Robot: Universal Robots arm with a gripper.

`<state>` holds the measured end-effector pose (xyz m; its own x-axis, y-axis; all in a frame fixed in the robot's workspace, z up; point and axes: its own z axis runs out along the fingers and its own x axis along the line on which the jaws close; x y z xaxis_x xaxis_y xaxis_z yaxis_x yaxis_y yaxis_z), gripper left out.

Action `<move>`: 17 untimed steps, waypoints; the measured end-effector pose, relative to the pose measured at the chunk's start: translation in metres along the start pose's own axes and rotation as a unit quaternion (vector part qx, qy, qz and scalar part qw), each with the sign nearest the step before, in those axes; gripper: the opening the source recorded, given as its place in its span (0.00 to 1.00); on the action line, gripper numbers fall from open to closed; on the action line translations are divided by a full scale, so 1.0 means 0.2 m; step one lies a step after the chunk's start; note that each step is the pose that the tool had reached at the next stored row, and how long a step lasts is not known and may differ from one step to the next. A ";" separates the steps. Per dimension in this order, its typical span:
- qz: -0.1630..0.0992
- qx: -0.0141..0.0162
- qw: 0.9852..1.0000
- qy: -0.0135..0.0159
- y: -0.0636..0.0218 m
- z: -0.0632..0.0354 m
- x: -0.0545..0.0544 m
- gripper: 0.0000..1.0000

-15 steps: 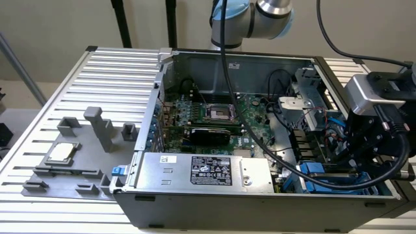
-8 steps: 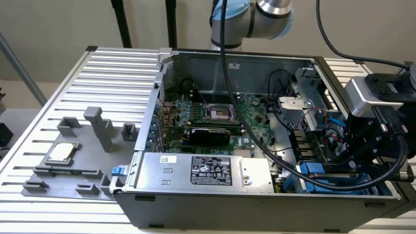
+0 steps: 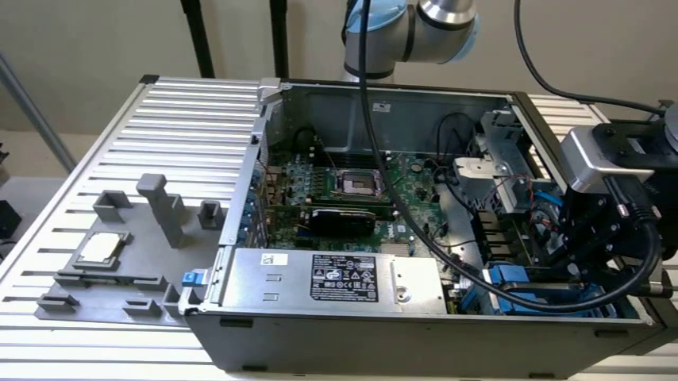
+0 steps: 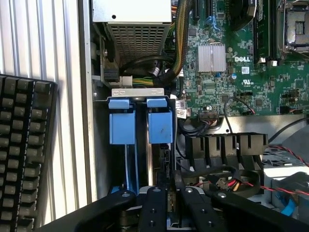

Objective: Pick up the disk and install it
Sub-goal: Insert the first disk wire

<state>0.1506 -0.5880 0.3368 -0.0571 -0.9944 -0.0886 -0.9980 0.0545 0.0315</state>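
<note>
The disk [image 4: 160, 126] stands on edge in the drive bay at the case corner, and its bright blue carrier end shows beside a second blue carrier [image 4: 121, 123] in the neighbouring slot. My gripper [image 4: 168, 193] reaches down into that bay, in line with the disk's slot. Its black fingers [image 4: 154, 208] are closed on the disk's thin grey edge. In the exterior view my gripper [image 3: 570, 258] is low inside the open computer case [image 3: 371, 341] at the exterior view's right, just above the blue carriers [image 3: 512, 276]. Most of the disk's body is hidden in the slot.
A silver power supply [image 3: 333, 282] with a black label sits beside the bay. The motherboard [image 3: 350, 190] and a heat sink [image 4: 211, 58] lie further in, with red and black cables [image 4: 251, 186] near the fingers. A keyboard [image 4: 24, 154] lies outside the case. A grey fixture with a small chip [image 3: 101, 250] rests on the slatted table.
</note>
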 end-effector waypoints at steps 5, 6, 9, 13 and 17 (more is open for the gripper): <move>0.000 0.000 1.000 0.000 0.001 -0.015 0.00 0.18; 0.000 0.000 1.000 0.000 0.001 -0.029 0.00 0.25; 0.000 0.000 1.000 0.000 0.006 -0.066 -0.01 0.25; 0.000 0.000 1.000 0.000 0.021 -0.124 -0.01 0.25; 0.000 0.000 1.000 0.000 0.050 -0.178 -0.01 0.25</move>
<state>0.1416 -0.5880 0.3728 -0.0571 -0.9944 -0.0889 -0.9980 0.0545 0.0317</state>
